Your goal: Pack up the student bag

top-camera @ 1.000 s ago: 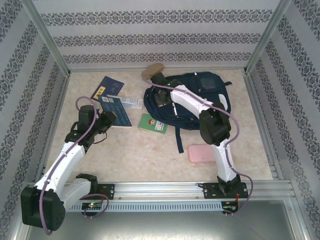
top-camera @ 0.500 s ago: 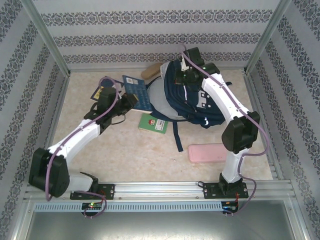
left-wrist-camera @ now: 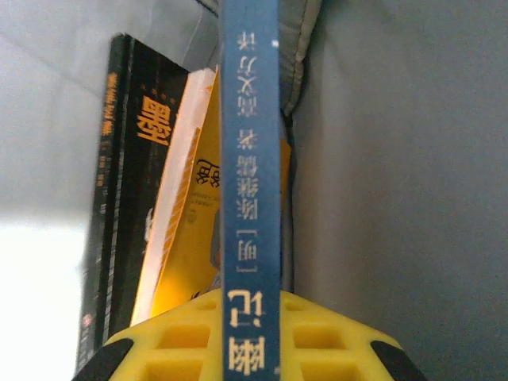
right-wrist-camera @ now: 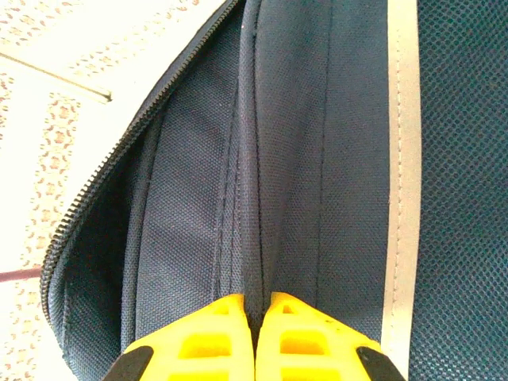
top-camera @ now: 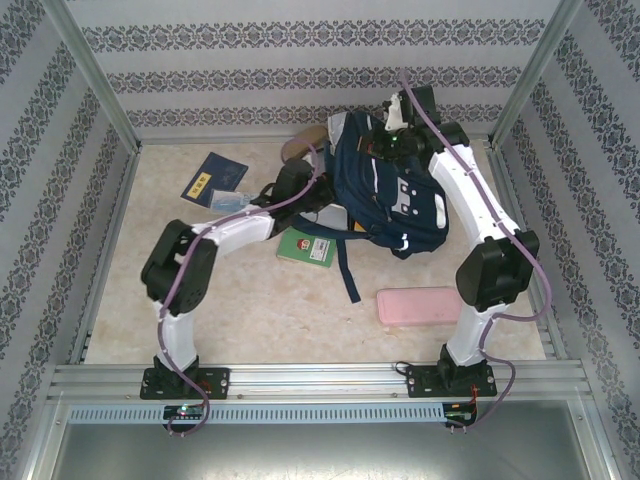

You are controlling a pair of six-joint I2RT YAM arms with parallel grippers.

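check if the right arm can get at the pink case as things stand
Probably not yet. The pink case lies uncovered on the table near that arm's base, so the way looks free, but the right gripper is shut on the student bag fabric, holding it up.

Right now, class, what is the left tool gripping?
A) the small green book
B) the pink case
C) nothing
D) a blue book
D: the left wrist view shows the blue book clamped edge-on in the left tool, at the mouth of the bag; the pink case and green book lie loose on the table.
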